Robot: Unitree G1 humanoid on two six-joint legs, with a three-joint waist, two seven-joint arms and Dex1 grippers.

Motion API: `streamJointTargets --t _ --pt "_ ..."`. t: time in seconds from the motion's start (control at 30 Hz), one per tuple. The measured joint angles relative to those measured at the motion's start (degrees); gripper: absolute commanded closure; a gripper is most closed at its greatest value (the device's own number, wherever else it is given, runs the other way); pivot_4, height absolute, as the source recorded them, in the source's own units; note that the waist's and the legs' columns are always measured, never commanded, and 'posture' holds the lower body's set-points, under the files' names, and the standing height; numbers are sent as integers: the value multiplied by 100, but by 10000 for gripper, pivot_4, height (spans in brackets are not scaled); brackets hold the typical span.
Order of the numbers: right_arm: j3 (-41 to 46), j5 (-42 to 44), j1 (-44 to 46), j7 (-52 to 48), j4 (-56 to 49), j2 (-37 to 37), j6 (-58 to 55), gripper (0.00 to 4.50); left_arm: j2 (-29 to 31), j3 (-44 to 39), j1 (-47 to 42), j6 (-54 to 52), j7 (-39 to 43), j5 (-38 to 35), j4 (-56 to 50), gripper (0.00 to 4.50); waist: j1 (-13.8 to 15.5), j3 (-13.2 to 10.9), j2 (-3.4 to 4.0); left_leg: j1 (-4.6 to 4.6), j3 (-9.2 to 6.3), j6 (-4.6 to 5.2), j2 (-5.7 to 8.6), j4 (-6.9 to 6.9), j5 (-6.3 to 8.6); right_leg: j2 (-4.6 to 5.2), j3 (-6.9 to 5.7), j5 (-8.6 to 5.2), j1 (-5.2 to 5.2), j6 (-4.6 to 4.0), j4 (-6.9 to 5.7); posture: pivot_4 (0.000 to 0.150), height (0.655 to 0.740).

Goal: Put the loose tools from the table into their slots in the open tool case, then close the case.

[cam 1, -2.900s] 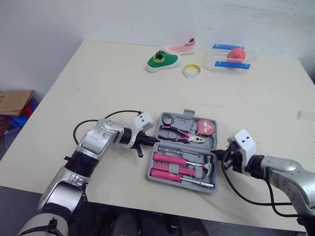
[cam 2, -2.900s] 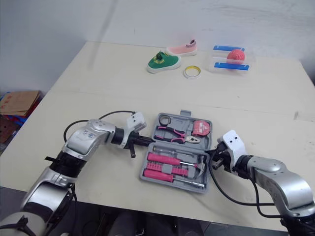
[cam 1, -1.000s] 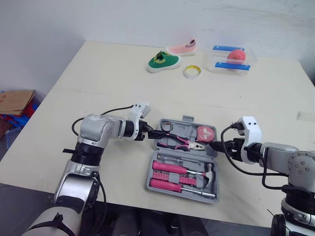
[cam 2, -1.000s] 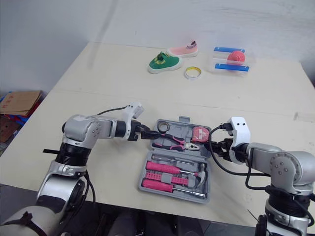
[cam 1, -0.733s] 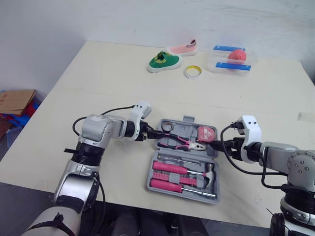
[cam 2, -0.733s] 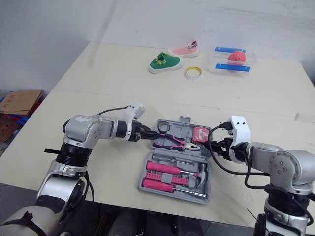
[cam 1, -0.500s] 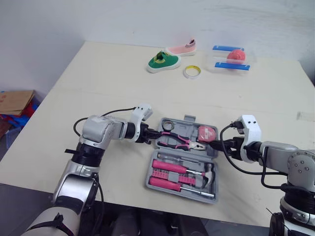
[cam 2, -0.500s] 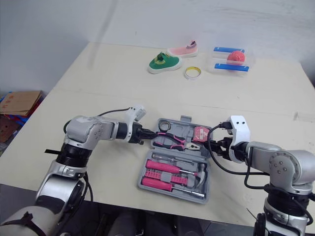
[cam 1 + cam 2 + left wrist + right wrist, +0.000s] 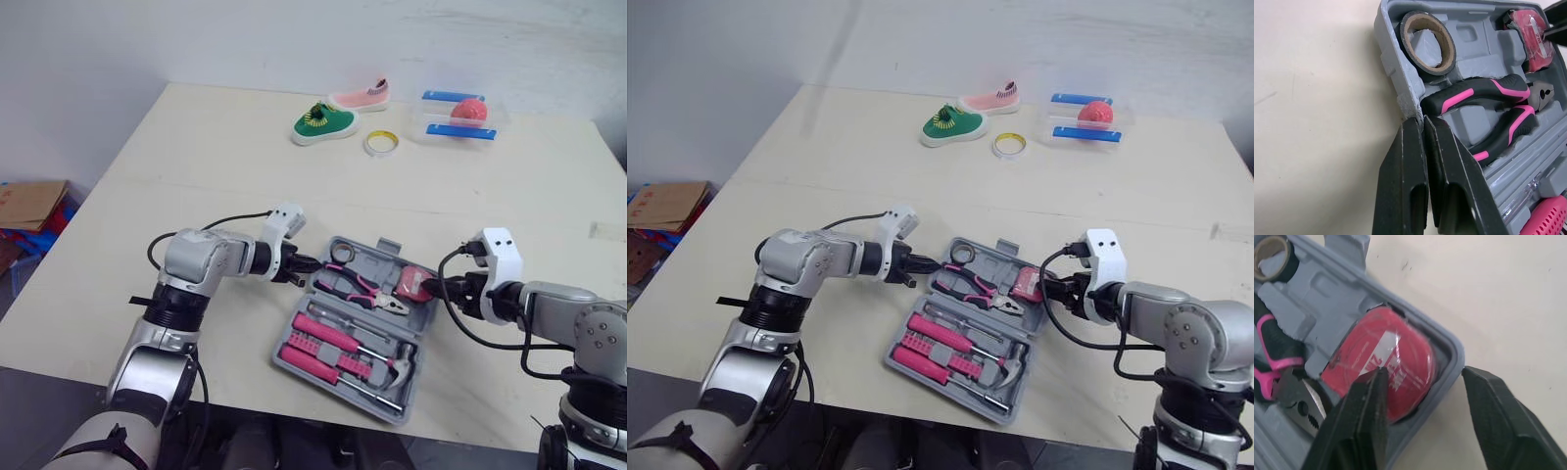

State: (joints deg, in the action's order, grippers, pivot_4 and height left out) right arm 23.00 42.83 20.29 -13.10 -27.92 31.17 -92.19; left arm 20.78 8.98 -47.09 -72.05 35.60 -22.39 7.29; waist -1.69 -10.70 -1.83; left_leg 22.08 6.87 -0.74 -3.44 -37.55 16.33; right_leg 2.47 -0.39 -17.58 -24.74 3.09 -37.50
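Tool case (image 9: 1390, 62), rigid grey plastic, open on the desk's (image 9: 245, 166) near side: probably light and slide-prone, so hold its lid rim, where your left gripper (image 9: 1421, 120) sits closed and your right gripper (image 9: 1422, 372), spread open, straddles the wall.

The grey plastic tool case (image 9: 1476, 39) lay open and skewed on the table (image 9: 245, 166), its far half holding a black tape roll (image 9: 1449, 51), pink-and-black pliers (image 9: 364, 287) and a red tape measure (image 9: 1396, 347) in their slots, its near half holding pink-handled screwdrivers (image 9: 321, 333) and a hammer (image 9: 394, 370).
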Motion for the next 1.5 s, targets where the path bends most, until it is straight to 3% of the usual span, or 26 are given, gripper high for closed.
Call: streamJointTargets --t 0.53,0.63,0.7,0.77,1.0,1.2,1.37,1.5 --pt "443 1087 -826 712 -427 -97 -1 19285 -67 -3 -6 23 -82 9 18 45000 7 0 0 -7 -2 7 7 22 -2 6 -1 0 3 0 6 1500 7304" --pt "443 1257 -872 800 -427 -97 -1 27851 -71 -3 -10 20 -94 9 18 45000 7 0 0 -7 -2 7 8 24 -3 6 -1 0 2 0 7 1500 7304" --pt "443 1386 -874 822 -435 -98 -2 38892 -83 -4 -11 21 -108 9 18 45000 7 0 0 -7 -2 8 8 23 -3 6 -1 0 3 1 7 1500 7304" --pt "460 1416 -871 850 -435 -98 -1 44524 -84 -6 -11 12 -106 7 14 45000 7 0 0 -7 -2 8 8 24 -3 7 -1 1 4 1 8 1500 7304" --pt "472 1367 -715 911 -395 -87 -1 44805 -88 -60 29 39 -69 -46 -45 45000 10 0 0 -5 -2 7 10 23 -4 9 -1 1 4 3 12 1500 7304" --pt "110 774 -225 811 -117 52 548 44805 -200 -280 60 498 -39 -56 -35 45000 6 -1 0 6 -1 6 11 32 -7 7 -2 3 -13 5 15 1500 7304" --pt "-322 49 -98 456 160 46 1916 44805 -1 37 203 2601 337 607 60 45000 13 -1 1 27 14 -27 12 43 -26 2 6 3 -49 5 13 1500 7304" --pt "-697 -678 -911 20 -38 1 3499 44805 60 2 622 3802 600 746 52 45000 20 -1 1 34 19 -31 4 51 -25 -4 8 -3 -55 6 26 1500 7304"
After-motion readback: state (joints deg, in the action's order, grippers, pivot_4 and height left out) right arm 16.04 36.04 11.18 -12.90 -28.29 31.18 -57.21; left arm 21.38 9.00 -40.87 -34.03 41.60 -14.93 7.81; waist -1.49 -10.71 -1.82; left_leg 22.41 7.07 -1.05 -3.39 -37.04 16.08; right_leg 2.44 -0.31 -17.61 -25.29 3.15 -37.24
